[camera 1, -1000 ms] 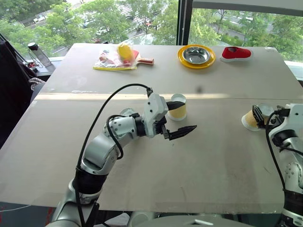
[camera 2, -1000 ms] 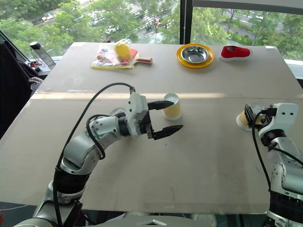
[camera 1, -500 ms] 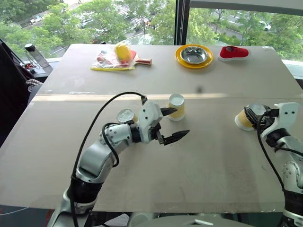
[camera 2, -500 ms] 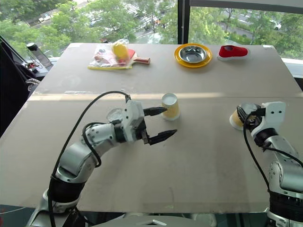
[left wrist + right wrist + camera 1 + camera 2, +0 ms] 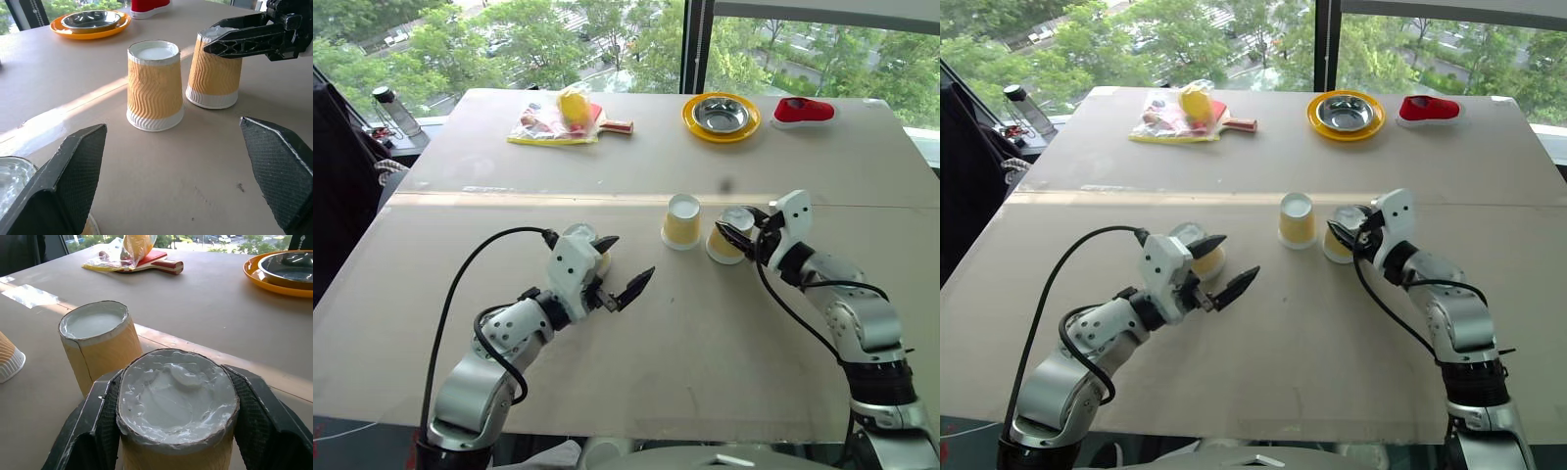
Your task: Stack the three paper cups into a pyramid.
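Three yellow ribbed paper cups stand base-up on the table. One cup (image 5: 682,221) stands free at the centre. A second cup (image 5: 722,243) is just to its right, and my right gripper (image 5: 736,227) is shut on it, a finger (image 5: 88,431) on each side of the cup (image 5: 176,401). The third cup (image 5: 581,241) is on the left, partly hidden behind my left gripper (image 5: 628,260), which is open with nothing between its fingers. From the left wrist, the centre cup (image 5: 154,85) and the held cup (image 5: 213,73) stand a small gap apart.
At the far edge lie a yellow plate with a steel bowl (image 5: 721,116), a red object (image 5: 803,110) and a plastic bag with a red-handled paddle (image 5: 563,117). A bottle (image 5: 389,110) stands off the far left corner. The near half of the table (image 5: 724,362) is bare.
My right gripper closed on the cup at the right and carried it left to beside the centre cup. My left gripper drew back left, away from the centre cup, staying open.
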Robot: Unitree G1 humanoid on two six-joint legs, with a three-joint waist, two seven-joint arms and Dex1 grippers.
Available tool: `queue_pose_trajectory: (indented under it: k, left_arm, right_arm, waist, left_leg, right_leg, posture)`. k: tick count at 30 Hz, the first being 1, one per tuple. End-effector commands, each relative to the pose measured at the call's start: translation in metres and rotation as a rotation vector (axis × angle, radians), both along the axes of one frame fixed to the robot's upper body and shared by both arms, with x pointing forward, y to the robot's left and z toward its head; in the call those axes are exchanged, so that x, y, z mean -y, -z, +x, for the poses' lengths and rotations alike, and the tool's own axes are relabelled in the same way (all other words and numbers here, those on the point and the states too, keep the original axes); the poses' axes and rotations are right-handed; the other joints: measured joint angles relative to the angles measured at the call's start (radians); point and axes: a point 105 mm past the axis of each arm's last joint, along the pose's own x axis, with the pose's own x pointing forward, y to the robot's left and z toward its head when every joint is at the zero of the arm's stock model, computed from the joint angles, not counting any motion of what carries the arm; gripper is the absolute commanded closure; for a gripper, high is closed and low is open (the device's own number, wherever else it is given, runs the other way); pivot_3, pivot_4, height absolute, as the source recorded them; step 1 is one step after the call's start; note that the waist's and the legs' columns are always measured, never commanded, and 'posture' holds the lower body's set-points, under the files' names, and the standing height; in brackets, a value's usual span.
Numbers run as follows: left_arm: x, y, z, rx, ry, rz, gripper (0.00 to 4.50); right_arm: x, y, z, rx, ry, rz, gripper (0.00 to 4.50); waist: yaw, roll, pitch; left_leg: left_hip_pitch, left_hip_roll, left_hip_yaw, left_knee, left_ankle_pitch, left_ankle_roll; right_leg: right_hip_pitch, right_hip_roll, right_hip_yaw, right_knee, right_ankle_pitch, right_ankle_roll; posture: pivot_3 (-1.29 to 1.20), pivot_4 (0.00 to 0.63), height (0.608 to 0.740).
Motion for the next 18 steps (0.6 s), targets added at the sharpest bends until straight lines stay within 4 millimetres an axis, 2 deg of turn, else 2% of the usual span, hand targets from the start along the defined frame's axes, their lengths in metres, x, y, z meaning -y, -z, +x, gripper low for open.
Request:
queue_pose_trajectory:
  k: [1, 12, 18]
  left_arm:
    - [0.006, -0.017, -0.004, 0.076, 0.016, -0.011, 0.0]
    - [0.007, -0.022, -0.001, 0.096, 0.007, -0.016, 0.0]
    - [0.009, -0.022, -0.001, 0.094, 0.01, -0.023, 0.0]
  right_arm:
    - [-0.009, -0.005, 0.006, 0.039, -0.009, 0.002, 2.19]
    - [-0.018, -0.002, 0.015, 0.057, -0.013, -0.02, 2.19]
    - [-0.015, -0.004, 0.023, 0.071, 0.029, -0.024, 2.19]
  waist:
    - [-0.002, 0.0, 0.0]
    - [-0.002, 0.0, 0.0]
    - [-0.003, 0.0, 0.0]
  left_leg:
    - [0.0, 0.0, 0.0, 0.0, 0.0, 0.0]
    - [0.0, 0.0, 0.0, 0.0, 0.0, 0.0]
    - [0.0, 0.0, 0.0, 0.0, 0.0, 0.0]
  right_leg:
    - [0.0, 0.0, 0.0, 0.0, 0.0, 0.0]
    - [0.0, 0.0, -0.001, 0.0, 0.0, 0.0]
    - [0.0, 0.0, -0.001, 0.0, 0.0, 0.0]
  posture:
    - [0.0, 0.15, 0.74]
    - [0.0, 0.15, 0.74]
    - [0.0, 0.15, 0.74]
